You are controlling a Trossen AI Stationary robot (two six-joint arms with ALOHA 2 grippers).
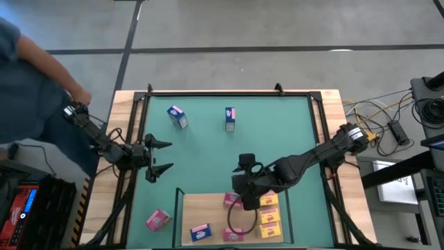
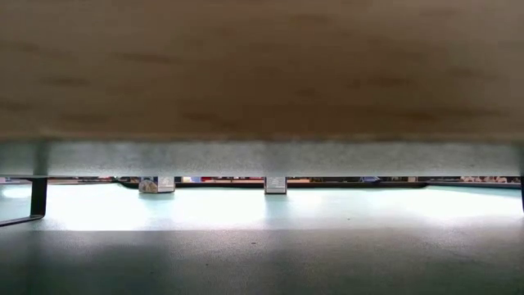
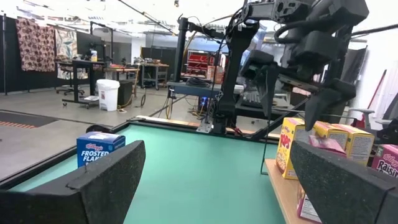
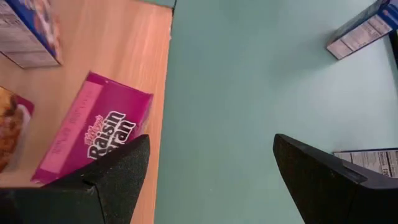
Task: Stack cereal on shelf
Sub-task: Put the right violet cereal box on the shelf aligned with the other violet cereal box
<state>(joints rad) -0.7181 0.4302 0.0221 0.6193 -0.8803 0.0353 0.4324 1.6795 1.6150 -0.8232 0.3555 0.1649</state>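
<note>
The shelf (image 1: 215, 212), a light-wood board with thin dark posts, lies at the mat's near edge. On it are three yellow cereal boxes (image 1: 269, 215), a blue one (image 1: 200, 231) and two pink ones (image 1: 234, 234); one pink box (image 4: 93, 134) stands upright near the board's far edge. My right gripper (image 4: 211, 180) hangs open above that edge (image 1: 239, 186), with nothing between its fingers. Two more boxes (image 1: 177, 117) (image 1: 229, 119) stand on the far mat, and a pink box (image 1: 157, 220) lies left of the shelf. My left gripper (image 1: 163, 156) waits open at the mat's left side.
A person stands beyond the table's left far corner (image 1: 28, 83). Cables and gear (image 1: 395, 128) lie off the table's right side. A dark cord loops over the shelf (image 1: 239, 222). The green mat (image 1: 277, 132) fills the table between its dark frame rails.
</note>
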